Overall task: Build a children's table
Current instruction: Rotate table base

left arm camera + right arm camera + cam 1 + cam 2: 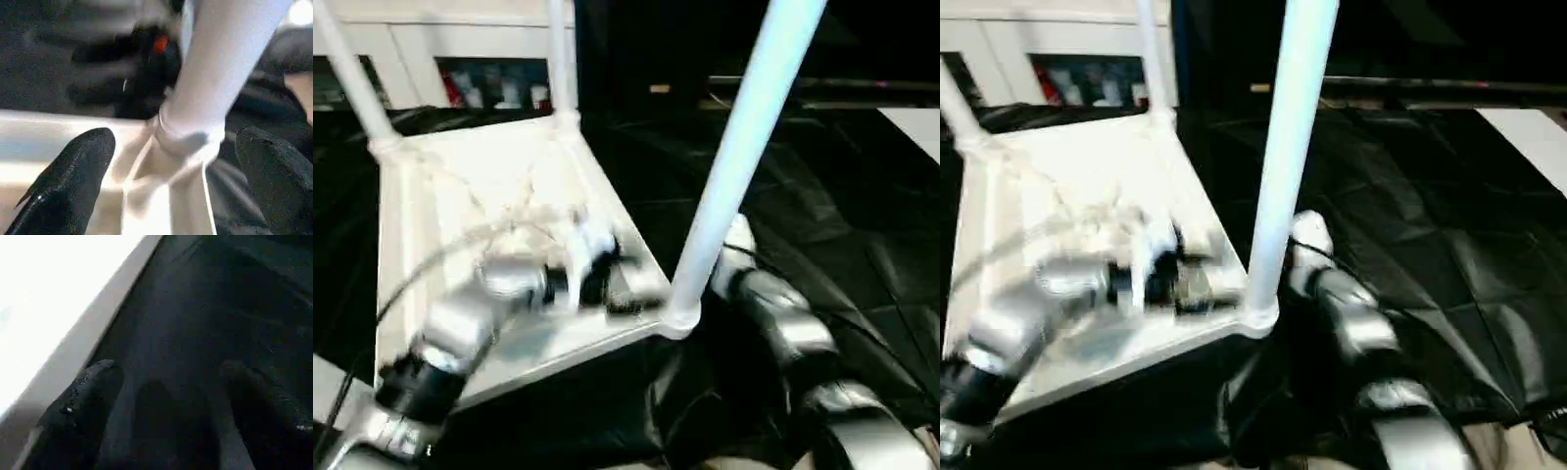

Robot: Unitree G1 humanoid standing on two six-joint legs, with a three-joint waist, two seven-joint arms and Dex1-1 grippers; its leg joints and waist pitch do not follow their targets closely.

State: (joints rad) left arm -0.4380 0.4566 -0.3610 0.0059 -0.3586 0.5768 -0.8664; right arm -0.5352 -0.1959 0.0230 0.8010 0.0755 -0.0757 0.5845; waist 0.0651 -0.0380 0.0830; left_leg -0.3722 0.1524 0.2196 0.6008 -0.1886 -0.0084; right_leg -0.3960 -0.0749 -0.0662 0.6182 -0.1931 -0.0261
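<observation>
The white tabletop [440,196] lies upside down on black cloth, ribbed underside up. Three white legs stand in its corner sockets: two at the far corners [352,73] [563,59] and one at the near right corner [744,137]. My left gripper [617,284] hovers over the underside just left of that near leg. In the left wrist view its fingers [73,181] stand wide apart, open, with the leg's base [195,132] ahead between them, untouched. My right arm [783,323] reaches in behind the near leg. My right gripper [171,396] is open over the cloth beside the tabletop's edge [63,357].
Black cloth [822,225] covers the ground around the tabletop, wrinkled to the right. A white shelf with coloured items [494,83] stands at the back left. A pale patch of floor [915,122] shows at the far right.
</observation>
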